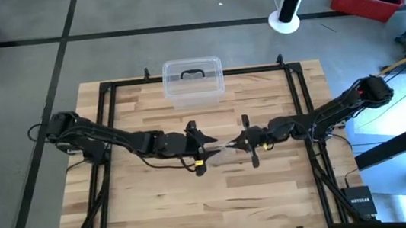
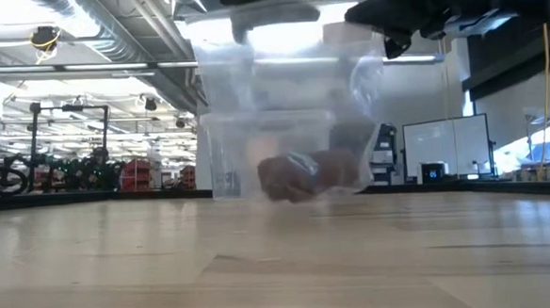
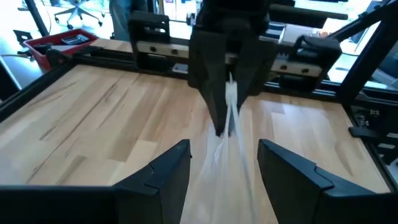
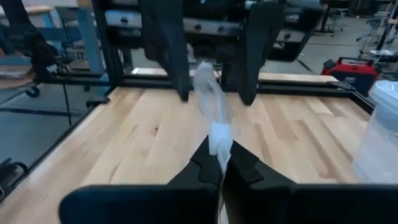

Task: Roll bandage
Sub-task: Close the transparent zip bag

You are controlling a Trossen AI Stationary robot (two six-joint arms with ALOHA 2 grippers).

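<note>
Both arms reach in from the counter's (image 1: pixel 159 203) left and right edges and meet near its middle, stretched low and almost level, hands facing each other. The left hand (image 1: pixel 200 146) stands part open, its two fingers (image 3: pixel 163 174) apart with the bag's plastic between them; in the left wrist view the bag passes through the gap without touching either finger. The right hand (image 1: pixel 248 141) is pinched closed on a crinkled clear plastic bag (image 1: pixel 226 151); in the right wrist view its fingers (image 4: pixel 205 163) meet on a bunched end of that plastic (image 4: pixel 219 138), which stretches away toward the left hand (image 4: pixel 211 56).

The bag hangs lifted between the two hands, a broad pouch below the right hand's pinch. In the low view it appears as a clear pouch (image 2: pixel 282 106) hanging down from the hands above, with a dull brown lump of fabric, the bandage (image 2: pixel 309 174), gathered at its bottom just above the wood. The bandage sits bunched inside the bag, so its long axis cannot be made out.

A clear plastic box (image 1: pixel 193 83) with a dark handle sits at the far edge of the counter, well apart from both hands.
</note>
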